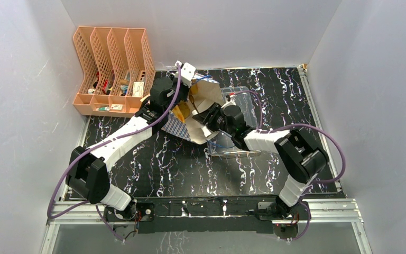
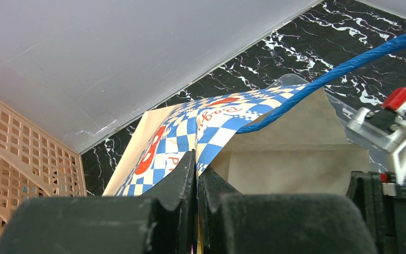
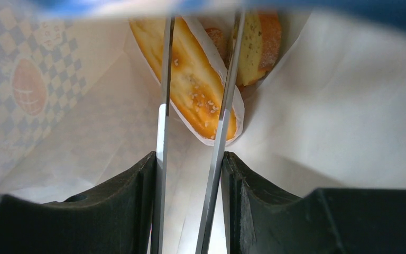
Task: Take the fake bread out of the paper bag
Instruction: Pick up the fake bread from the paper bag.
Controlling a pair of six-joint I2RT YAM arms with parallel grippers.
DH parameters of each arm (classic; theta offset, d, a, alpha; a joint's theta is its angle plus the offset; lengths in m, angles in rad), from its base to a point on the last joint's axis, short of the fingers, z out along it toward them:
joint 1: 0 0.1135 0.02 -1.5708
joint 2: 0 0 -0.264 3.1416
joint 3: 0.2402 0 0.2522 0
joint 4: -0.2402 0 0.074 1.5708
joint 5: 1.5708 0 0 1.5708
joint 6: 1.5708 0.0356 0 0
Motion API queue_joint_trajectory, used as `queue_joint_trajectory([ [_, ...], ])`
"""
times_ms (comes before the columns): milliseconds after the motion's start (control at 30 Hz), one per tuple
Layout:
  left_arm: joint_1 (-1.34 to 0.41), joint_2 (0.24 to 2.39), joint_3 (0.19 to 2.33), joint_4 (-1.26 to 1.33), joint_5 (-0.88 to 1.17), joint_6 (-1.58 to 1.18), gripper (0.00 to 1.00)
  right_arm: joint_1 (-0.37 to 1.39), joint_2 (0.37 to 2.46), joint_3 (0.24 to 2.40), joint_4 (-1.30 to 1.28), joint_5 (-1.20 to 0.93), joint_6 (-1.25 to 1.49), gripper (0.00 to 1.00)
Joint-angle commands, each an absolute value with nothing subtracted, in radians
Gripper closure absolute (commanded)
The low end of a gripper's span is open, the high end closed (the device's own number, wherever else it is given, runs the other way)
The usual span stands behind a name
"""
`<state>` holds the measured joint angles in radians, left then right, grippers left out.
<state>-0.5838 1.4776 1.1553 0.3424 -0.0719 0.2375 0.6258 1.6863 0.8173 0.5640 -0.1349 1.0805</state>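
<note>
Jaws of the left gripper (image 2: pixel 196 164) are pressed together on the checkered rim of the tan kraft paper bag (image 2: pixel 291 153). The right gripper (image 3: pixel 189 159) pinches thin metal tongs (image 3: pixel 163 132) inside the bag — blades either side of the long golden seeded loaf (image 3: pixel 193 79), contact unclear — beside a brown-crusted bread piece (image 3: pixel 261 42).

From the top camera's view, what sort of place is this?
Probably a robot test cell: plain white walls box in a black marbled table, an aluminium frame edges it, and a peach mesh organizer stands at the back.
</note>
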Motion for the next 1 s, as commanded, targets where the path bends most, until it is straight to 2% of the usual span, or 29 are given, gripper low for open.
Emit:
queue_joint_trajectory([
  [0, -0.591, 1.445, 1.175, 0.339, -0.033, 0.218, 1.0, 0.621, 1.722, 0.887, 0.71, -0.179, 1.103, 0.67],
  [233, -0.593, 1.451, 1.176, 0.333, -0.027, 0.22, 1.0, 0.62, 1.776, 0.92, 0.744, -0.194, 1.114, 0.68],
  [333, -0.594, 1.454, 1.175, 0.337, -0.028, 0.221, 1.0, 0.618, 1.786, 0.921, 0.767, -0.205, 1.121, 0.8],
  [600, -0.595, 1.444, 1.158, 0.351, -0.04, 0.217, 1.0, 0.615, 1.772, 0.898, 0.807, -0.223, 1.131, 0.98],
  [633, -0.595, 1.444, 1.158, 0.351, -0.039, 0.216, 1.0, 0.615, 1.772, 0.898, 0.808, -0.226, 1.132, 0.96],
  [800, -0.6, 1.444, 1.167, 0.343, -0.038, 0.212, 1.0, 0.615, 1.802, 0.919, 0.822, -0.245, 1.143, 0.57],
  [933, -0.605, 1.455, 1.176, 0.341, -0.033, 0.211, 1.0, 0.613, 1.829, 0.946, 0.82, -0.241, 1.147, 0.42],
  [967, -0.606, 1.458, 1.179, 0.341, -0.032, 0.21, 1.0, 0.614, 1.83, 0.947, 0.819, -0.241, 1.147, 0.44],
])
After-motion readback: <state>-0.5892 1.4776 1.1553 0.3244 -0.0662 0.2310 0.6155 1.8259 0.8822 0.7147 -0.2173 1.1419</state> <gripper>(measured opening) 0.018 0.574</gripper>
